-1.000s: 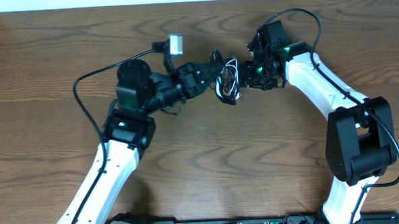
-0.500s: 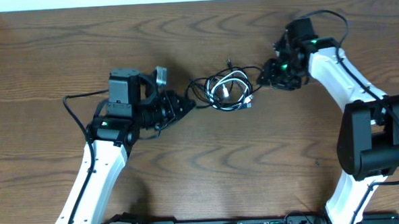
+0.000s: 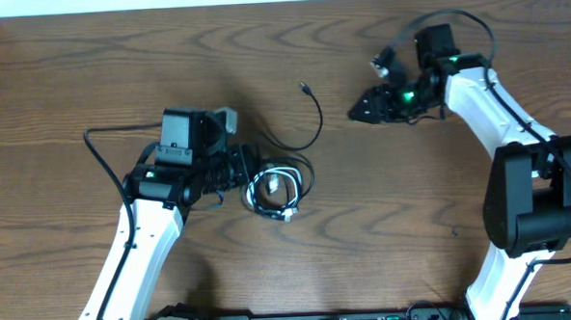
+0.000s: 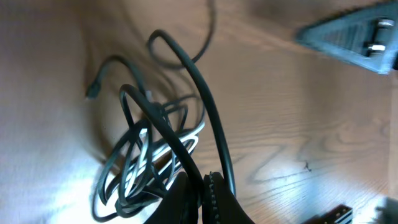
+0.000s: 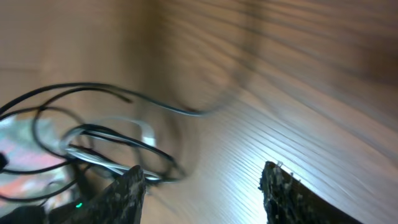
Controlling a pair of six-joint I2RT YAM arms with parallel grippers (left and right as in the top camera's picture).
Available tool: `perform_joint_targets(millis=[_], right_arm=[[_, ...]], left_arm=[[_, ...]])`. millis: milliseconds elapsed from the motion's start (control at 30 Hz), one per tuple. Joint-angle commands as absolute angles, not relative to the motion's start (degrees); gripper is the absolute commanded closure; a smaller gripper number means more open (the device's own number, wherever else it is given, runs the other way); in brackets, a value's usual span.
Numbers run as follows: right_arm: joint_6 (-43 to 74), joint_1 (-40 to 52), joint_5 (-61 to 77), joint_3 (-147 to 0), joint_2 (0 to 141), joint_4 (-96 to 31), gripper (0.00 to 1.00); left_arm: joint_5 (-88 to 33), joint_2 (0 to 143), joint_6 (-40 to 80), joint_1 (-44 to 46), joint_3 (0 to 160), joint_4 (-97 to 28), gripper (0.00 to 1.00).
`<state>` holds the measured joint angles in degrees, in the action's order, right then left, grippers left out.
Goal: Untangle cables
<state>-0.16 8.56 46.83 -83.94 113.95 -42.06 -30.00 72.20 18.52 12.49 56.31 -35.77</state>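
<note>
I have my left hand [image 3: 245, 171] clenched on the tangle of thin black and white cables [image 3: 275, 189], just six o'clock of centre on the brown wooden desk [image 3: 69, 73] — my right hand [image 3: 360, 108], at one o'clock, hangs released, empty.

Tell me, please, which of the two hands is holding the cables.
The left hand, shut on a black strand of the cables; the right hand is open and empty.

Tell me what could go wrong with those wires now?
1. The left tool pinches one black cord of the cables while the loops are bunched; pulling might tighten the knot.
2. The right tool is open and holds nothing, so the whole bundle may just slide along the table.
3. The loose plug end could get dragged back into the loops.
</note>
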Motion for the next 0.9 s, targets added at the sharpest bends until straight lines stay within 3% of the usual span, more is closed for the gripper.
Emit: perform_joint_targets(millis=[0, 267, 400, 867], right_arm=[[-0.19, 11.38, 58.83, -84.55, 111.94, -38.72, 0.42], [13.34, 15.27, 62.06, -84.55, 109.65, -22.59, 0.41], [20.71, 16.03, 61.98, -84.55, 109.01, -17.87, 0.34], [23.68, 25.67, 53.41, -84.55, 109.03, -19.94, 0.29]], left_arm=[[-29.5, 70.94, 13.93, 14.59, 60.97, -35.27, 0.93], [-29.45, 71.16, 13.47, 16.47, 62.02, -35.14, 0.92], [-29.26, 71.16, 13.08, 16.47, 62.02, -35.68, 0.93], [-29.21, 71.16, 13.13, 16.47, 62.02, -34.7, 0.92]])
